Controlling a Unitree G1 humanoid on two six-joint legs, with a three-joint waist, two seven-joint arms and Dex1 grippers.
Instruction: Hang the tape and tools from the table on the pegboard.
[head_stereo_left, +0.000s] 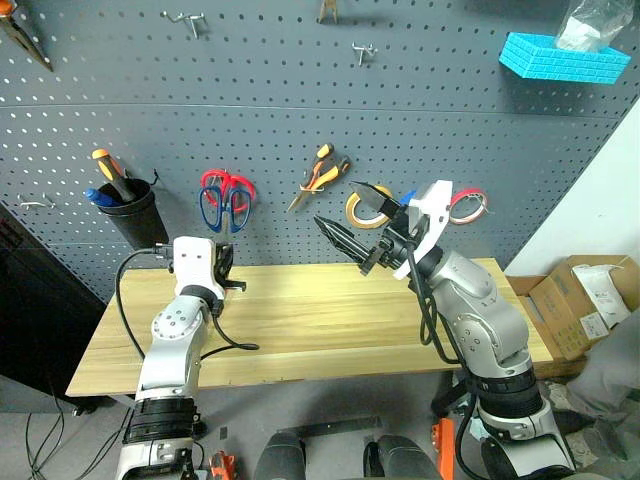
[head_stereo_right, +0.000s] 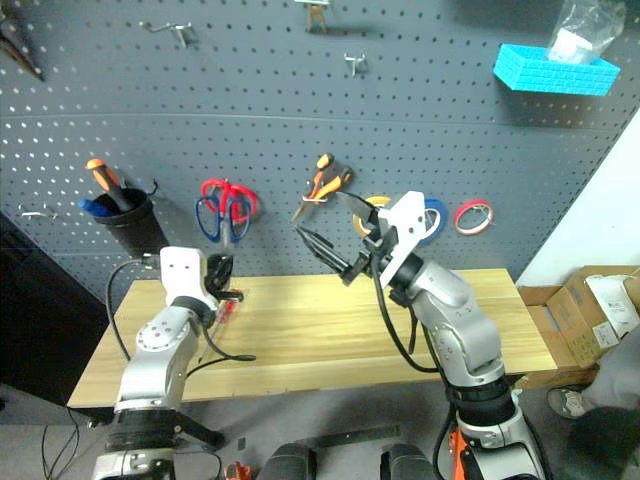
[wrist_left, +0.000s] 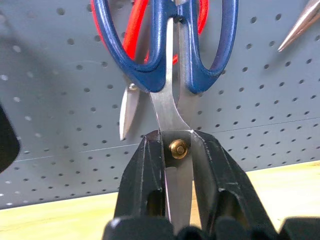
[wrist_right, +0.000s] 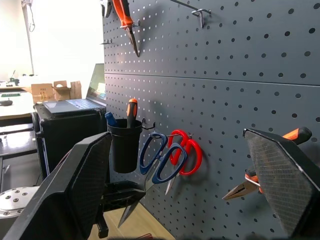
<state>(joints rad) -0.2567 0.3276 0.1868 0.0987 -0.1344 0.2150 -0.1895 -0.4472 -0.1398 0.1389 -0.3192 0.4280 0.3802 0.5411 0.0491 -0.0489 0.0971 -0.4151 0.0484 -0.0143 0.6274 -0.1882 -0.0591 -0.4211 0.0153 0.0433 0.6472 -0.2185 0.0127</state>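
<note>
Left wrist view puts you at the hanging step for the dark-blue-handled scissors (wrist_left: 172, 55). Their blades run between the left gripper (wrist_left: 177, 150) fingers, which sit close against the steel at the pivot screw. The handle loops are up against the pegboard (wrist_left: 55, 110), overlapping the red-handled scissors (wrist_left: 132, 30) already there. I cannot tell whether a loop has caught the hook, so check that before you let go. If it has, the next move calls for easing the fingers off the blades and drawing straight back from the pegboard. The right gripper (head_stereo_left: 365, 225) hangs spread wide and empty in front of the pegboard, beside the pliers (head_stereo_left: 320, 175), the yellow roll (head_stereo_left: 357, 208) and the blue tape (head_stereo_right: 434, 216).
</note>
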